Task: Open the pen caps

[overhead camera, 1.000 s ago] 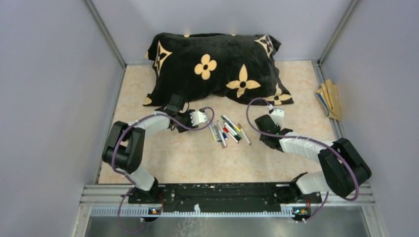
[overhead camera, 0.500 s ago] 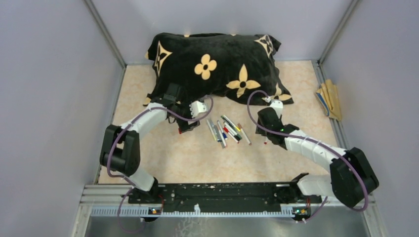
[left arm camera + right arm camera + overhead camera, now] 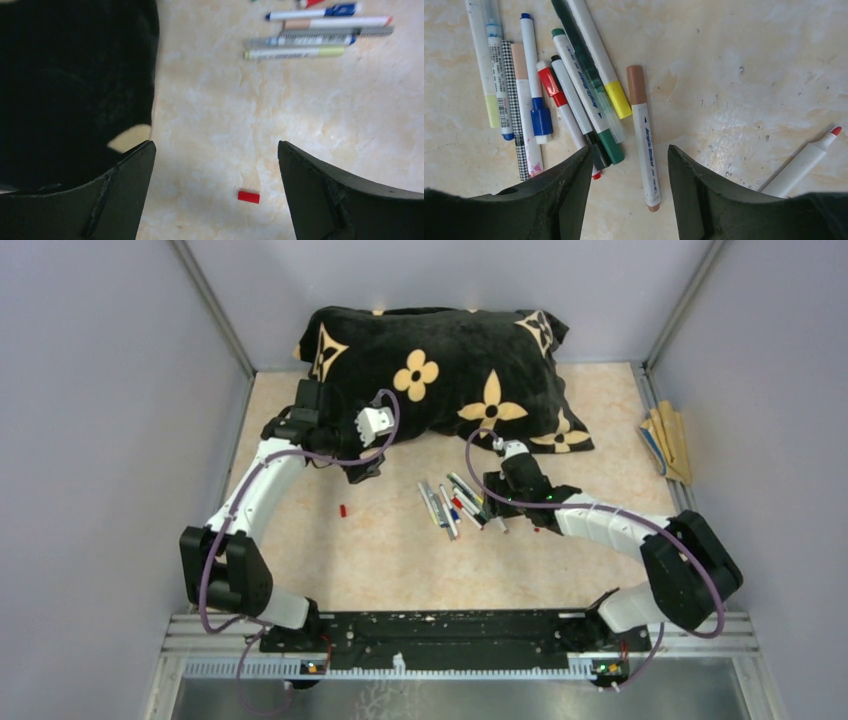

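Several pens (image 3: 462,504) lie in a loose bunch mid-table. In the right wrist view they carry caps: yellow (image 3: 617,99), green (image 3: 611,145), blue (image 3: 541,121), red (image 3: 548,81) and brown (image 3: 637,84). My right gripper (image 3: 630,148) is open and empty over the brown-capped pen (image 3: 646,142), whose lower end lies between the fingers; it shows at the bunch's right edge in the top view (image 3: 487,505). An uncapped red-tipped pen (image 3: 802,161) lies to its right. A loose red cap (image 3: 248,196) (image 3: 342,510) lies on the table. My left gripper (image 3: 215,145) (image 3: 364,470) is open and empty above it.
A black pillow with tan flowers (image 3: 440,370) fills the back of the table and the left of the left wrist view (image 3: 75,75). A folded tan cloth lies at the right wall. Grey walls close in three sides.
My left arm has swung back and left toward the pillow, leaving the red cap on the table. My right gripper has moved left over the pens, leaving the uncapped pen behind.
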You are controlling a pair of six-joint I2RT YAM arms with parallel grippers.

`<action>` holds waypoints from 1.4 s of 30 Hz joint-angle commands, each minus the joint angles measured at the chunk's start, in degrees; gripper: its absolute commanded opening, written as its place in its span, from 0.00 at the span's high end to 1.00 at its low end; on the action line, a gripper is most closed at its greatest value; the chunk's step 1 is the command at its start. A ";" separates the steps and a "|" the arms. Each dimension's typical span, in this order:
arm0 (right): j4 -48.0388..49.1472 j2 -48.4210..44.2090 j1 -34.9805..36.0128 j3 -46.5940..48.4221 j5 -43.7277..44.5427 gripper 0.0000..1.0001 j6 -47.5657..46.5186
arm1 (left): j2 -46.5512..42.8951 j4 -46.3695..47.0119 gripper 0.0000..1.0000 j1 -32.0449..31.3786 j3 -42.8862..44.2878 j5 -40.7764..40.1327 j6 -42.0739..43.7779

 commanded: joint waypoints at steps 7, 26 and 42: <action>4.01 3.10 0.12 -0.42 -3.14 0.46 -1.60 | 7.54 -7.83 0.14 18.42 -7.98 -7.64 12.28; 5.31 7.73 0.16 -2.51 0.92 0.63 0.61 | 2.94 -10.41 0.16 17.30 -10.06 1.89 12.46; 2.24 -0.11 -0.51 -0.95 -2.37 0.63 1.08 | 0.13 -10.68 0.15 5.54 -8.03 2.72 6.98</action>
